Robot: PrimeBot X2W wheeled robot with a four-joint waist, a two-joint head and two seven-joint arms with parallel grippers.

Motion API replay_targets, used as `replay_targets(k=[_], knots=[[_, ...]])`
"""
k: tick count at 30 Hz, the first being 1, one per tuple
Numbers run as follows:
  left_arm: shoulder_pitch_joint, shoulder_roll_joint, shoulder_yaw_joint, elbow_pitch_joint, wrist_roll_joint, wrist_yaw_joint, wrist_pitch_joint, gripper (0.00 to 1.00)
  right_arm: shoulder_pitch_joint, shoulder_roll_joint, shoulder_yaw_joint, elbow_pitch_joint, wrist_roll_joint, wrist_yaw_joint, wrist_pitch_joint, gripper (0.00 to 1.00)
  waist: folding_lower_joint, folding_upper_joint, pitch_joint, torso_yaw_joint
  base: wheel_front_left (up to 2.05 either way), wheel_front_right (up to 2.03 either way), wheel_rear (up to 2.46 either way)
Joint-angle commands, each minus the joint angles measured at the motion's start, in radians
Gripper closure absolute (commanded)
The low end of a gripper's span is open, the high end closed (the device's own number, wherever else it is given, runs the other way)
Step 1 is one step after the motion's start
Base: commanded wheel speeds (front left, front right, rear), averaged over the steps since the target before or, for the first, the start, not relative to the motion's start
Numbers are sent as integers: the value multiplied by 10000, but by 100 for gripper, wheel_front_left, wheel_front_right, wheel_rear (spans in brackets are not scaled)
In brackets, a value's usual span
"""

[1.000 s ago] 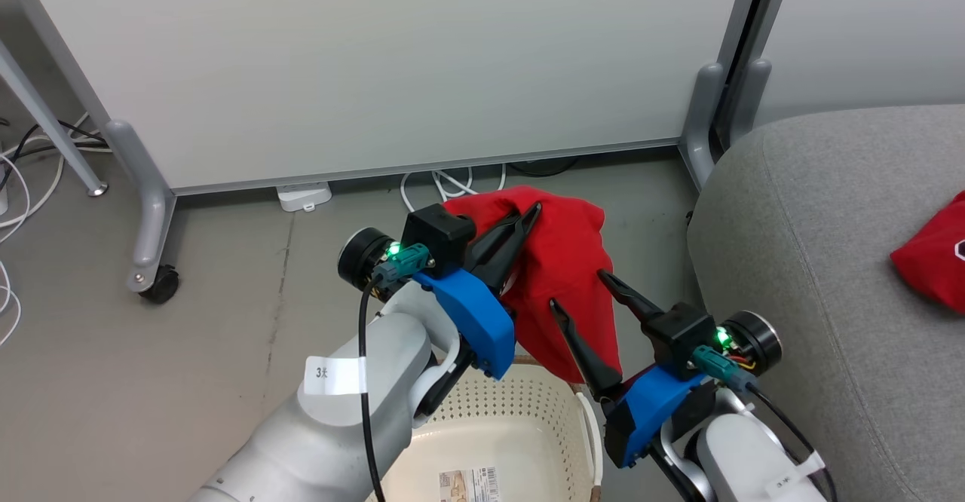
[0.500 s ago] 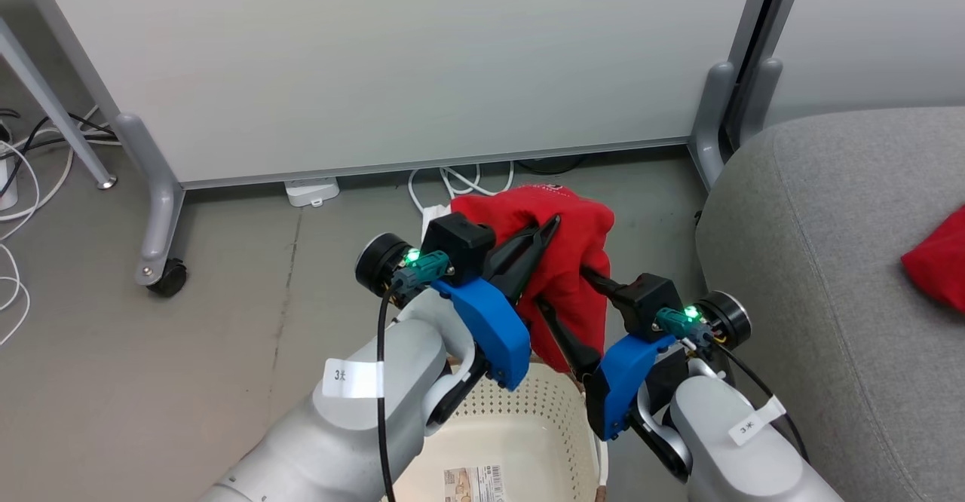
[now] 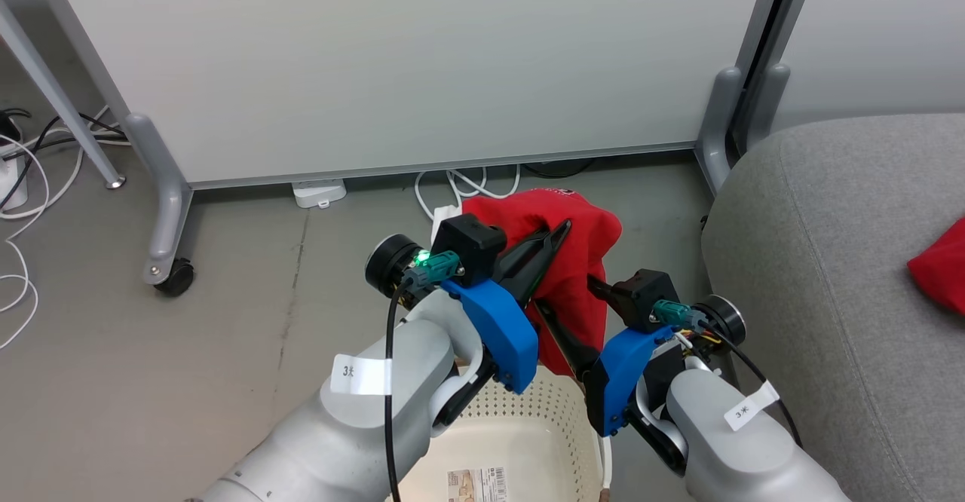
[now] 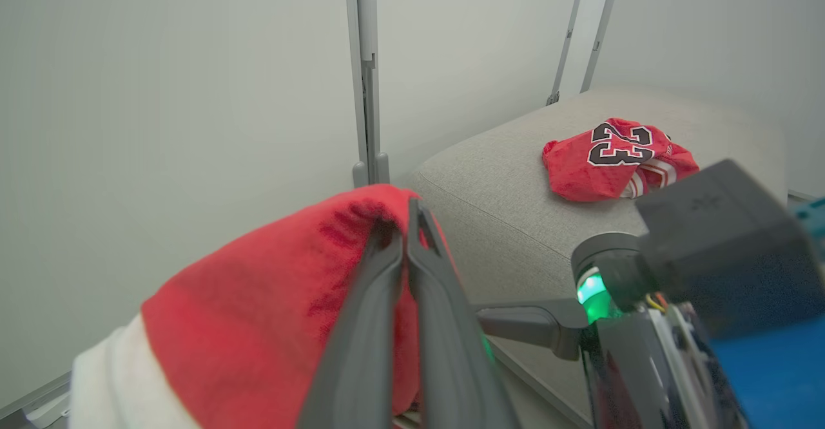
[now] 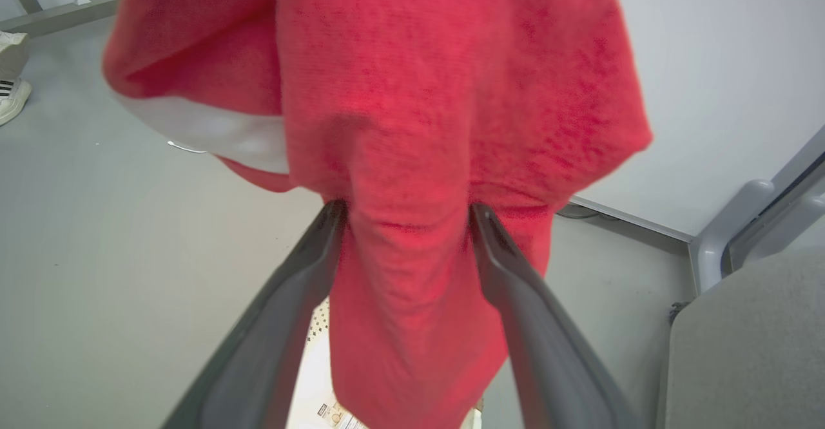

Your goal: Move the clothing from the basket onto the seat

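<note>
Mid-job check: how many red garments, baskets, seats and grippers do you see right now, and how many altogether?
Red garments: 2, the hanging garment and the jersey on the seat
Baskets: 1, the basket
Seats: 1
Grippers: 2, the left gripper shut on the hanging garment, the right gripper open around it
Total: 6

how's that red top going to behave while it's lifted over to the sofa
Probably floppy: the red top folds and hangs limp from the shut left jaws. Likely light, since one pinch carries it. Its loose tail dangles over the basket and might snag.
</note>
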Motion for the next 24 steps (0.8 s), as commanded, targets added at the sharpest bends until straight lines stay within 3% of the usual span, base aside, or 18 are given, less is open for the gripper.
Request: replay_targets(k=[1,2,22,23,24], knots=[[-160,14,-22,28,-33,-18,-47,100,-166,8,63,91,139,1,-67,54,-1,0,4,-5,0,0,0],[-169,19,-34,33,-58,-18,-48,100,-209,9,123,144,226,1,-81,100,-1,0,4,-10,0,0,0],[-211,68,-135,296,-156,-18,-47,100,-507,10,740,805,1085,1,-537,100,-1,0,-32,-214,0,0,0],[-201,61,-108,323,-167,-18,-49,73,-518,9,754,823,1110,1,-554,100,-1,0,-33,-219,0,0,0],[-193,52,-88,338,-180,-18,-49,52,-529,9,766,830,1126,1,-567,100,-1,0,-34,-223,0,0,0]])
